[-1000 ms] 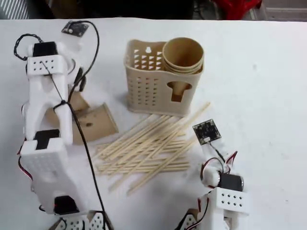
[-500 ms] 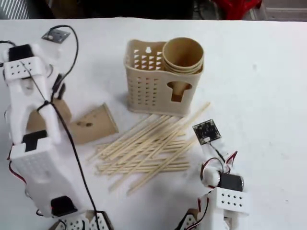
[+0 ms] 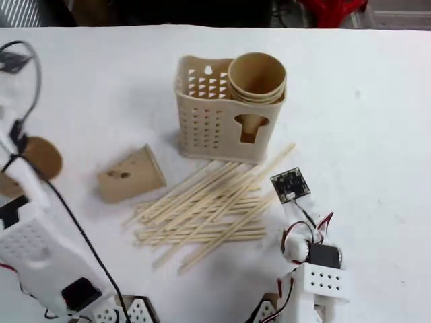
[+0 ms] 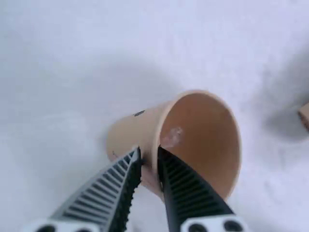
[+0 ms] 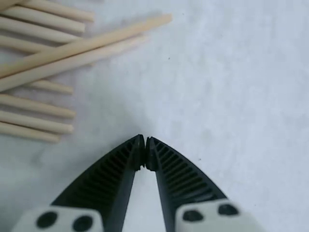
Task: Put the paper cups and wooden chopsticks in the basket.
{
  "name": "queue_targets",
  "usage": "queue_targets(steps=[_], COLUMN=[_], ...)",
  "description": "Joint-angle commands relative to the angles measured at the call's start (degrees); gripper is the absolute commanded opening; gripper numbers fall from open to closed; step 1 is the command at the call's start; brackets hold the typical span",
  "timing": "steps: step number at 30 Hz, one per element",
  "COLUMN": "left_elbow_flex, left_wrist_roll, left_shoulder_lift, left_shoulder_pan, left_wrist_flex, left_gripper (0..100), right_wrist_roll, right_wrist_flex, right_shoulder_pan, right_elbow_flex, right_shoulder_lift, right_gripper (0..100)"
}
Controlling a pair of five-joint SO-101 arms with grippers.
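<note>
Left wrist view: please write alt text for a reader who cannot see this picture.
The left pincer grips the rim of a tan paper cup, with one finger outside the wall and the other inside. The cup's open mouth is turned toward the camera, and the white table lies behind it.

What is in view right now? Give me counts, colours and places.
basket: one, beige, upright at mid-table
stacked cups: nested stack, number unclear, brown, inside the basket
loose cup: one, brown, on its side beside the chopsticks
held cup: one, brown, in the left gripper
chopsticks: loose pile, pale wood, on the table by the basket
table: one, white
left gripper: shut on the held cup's rim
right gripper: shut, holding nothing, over the table near the chopstick ends
</note>
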Motion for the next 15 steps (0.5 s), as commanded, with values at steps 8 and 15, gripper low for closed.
queue_targets(steps=[8, 15], left_elbow_flex=[3.3, 14.4], left_wrist_roll=[-8.0, -8.1], left_shoulder_lift=[-0.3, -0.4], left_shoulder_pan=[-12.9, -11.3], left_wrist_flex=[-5.7, -12.7], left_gripper=[8, 8], right_wrist_roll=[0.1, 0.0], right_wrist_flex=[-0.7, -0.7], right_shoulder_pan=[-0.1, -0.1], right_elbow_flex=[-0.3, -0.3], right_shoulder_lift=[0.2, 0.2], right_gripper=[1.9, 1.9])
